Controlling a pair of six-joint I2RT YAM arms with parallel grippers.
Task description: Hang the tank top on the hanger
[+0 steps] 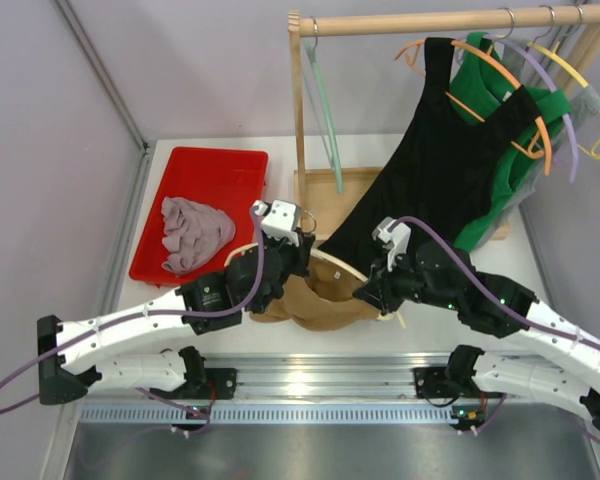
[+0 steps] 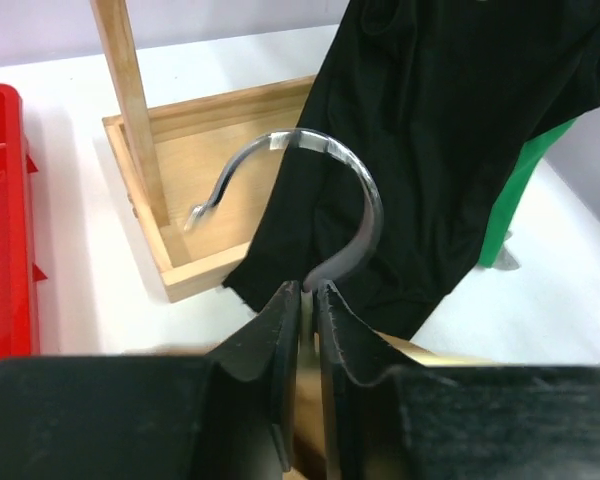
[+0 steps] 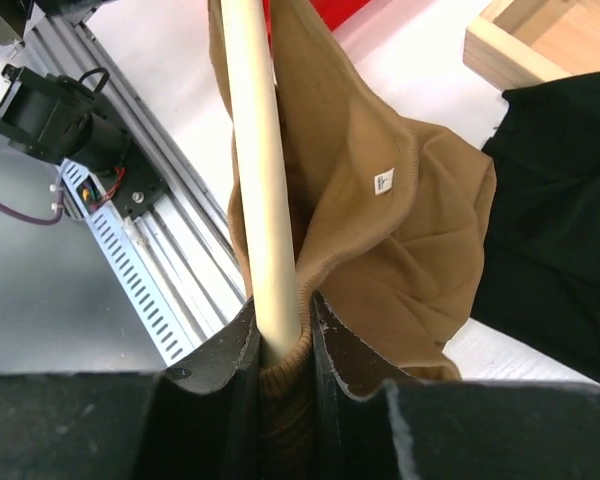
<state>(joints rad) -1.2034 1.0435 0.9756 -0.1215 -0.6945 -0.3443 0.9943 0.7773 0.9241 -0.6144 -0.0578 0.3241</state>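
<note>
The cream-white hanger (image 1: 342, 266) is held above the table between both arms. My left gripper (image 1: 298, 243) is shut on its metal hook (image 2: 352, 185), the two jaws pressed together at the hook's stem (image 2: 308, 290). The tan-brown tank top (image 1: 310, 300) hangs bunched around the hanger's middle and right side. In the right wrist view the hanger arm (image 3: 256, 150) runs straight into my right gripper (image 3: 285, 312). That gripper is shut on the arm's end with the ribbed edge of the tank top (image 3: 400, 230) caught between the jaws. The right gripper (image 1: 366, 290) sits at the hanger's right end.
A red tray (image 1: 235, 170) at the left holds a mauve-grey cloth (image 1: 192, 233). A wooden rack (image 1: 298, 120) with a box base (image 2: 195, 265) stands behind. A black garment (image 1: 430, 170), a green garment (image 1: 500, 190) and several coloured hangers hang from it. An aluminium rail (image 1: 310, 375) runs along the near edge.
</note>
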